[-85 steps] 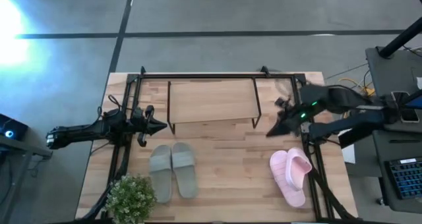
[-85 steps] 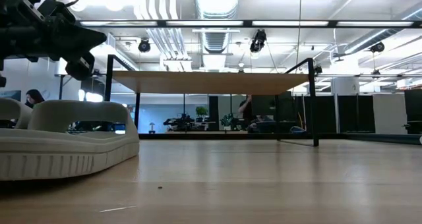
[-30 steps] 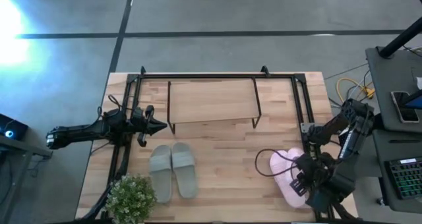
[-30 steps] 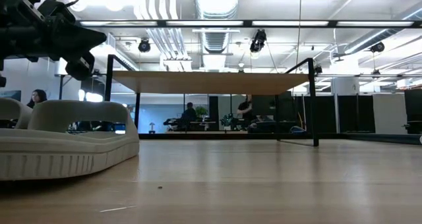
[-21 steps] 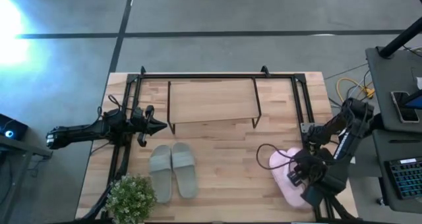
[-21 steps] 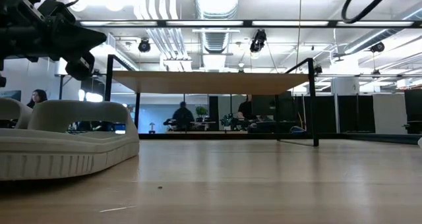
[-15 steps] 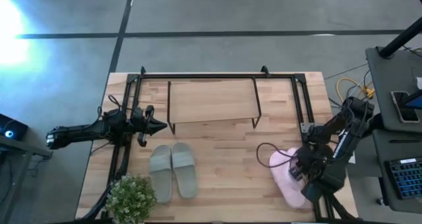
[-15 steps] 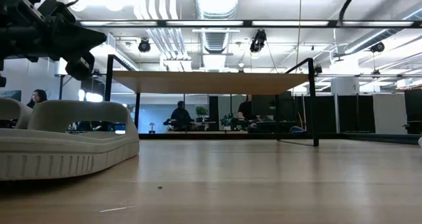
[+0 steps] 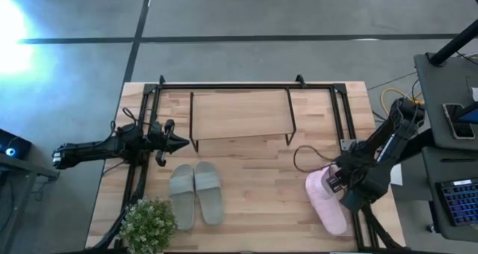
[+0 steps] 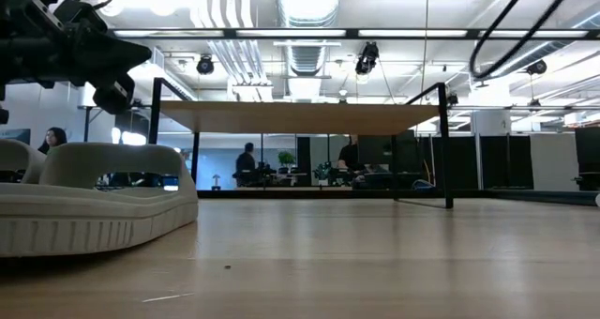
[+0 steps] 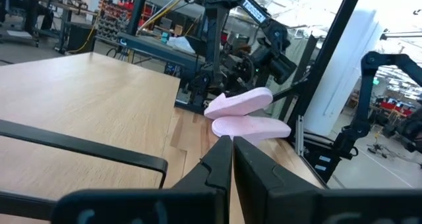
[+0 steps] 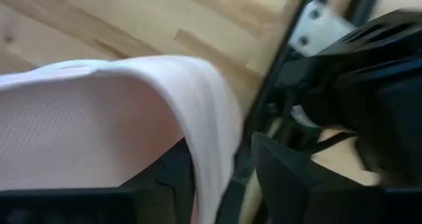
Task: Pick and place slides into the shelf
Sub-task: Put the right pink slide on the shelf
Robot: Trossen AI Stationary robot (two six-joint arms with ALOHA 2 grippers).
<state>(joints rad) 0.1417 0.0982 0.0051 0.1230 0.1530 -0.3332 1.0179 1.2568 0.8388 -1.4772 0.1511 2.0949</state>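
Two pale pink slides point(image 9: 326, 203) lie stacked near the table's right edge. The upper one point(image 11: 239, 101) is tilted, its lower end resting on the pink slide beneath it point(image 11: 254, 126). My right gripper point(image 9: 337, 184) is over their far end, closing on the upper slide's strap. A grey-green pair point(image 9: 196, 194) lies flat, side by side, near the front left. The shelf point(image 9: 240, 116) stands on its thin black legs at the back middle. My left gripper point(image 9: 179, 142) hovers shut and holding nothing, left of the shelf. My right gripper has the edge of the upper pink slide's strap point(image 12: 212, 137) between its two fingers, one finger point(image 12: 173, 174) on the strap's inner side and one point(image 12: 283, 171) outside. It comes from above, slanting in from the table's right. The slide stays tilted on the other pink slide.
A black tube frame point(image 9: 246, 84) runs around the table's back and sides, and its right rail point(image 9: 357, 209) stands close by the pink slides. A small green plant point(image 9: 148, 224) stands at the front left corner. Bare wood lies between the two pairs.
My right gripper has travelled down from beside the shelf toward the front, ending over the far end of the pink slides. Its cable loop swung along with it. My left arm and the grey-green pair have kept still.
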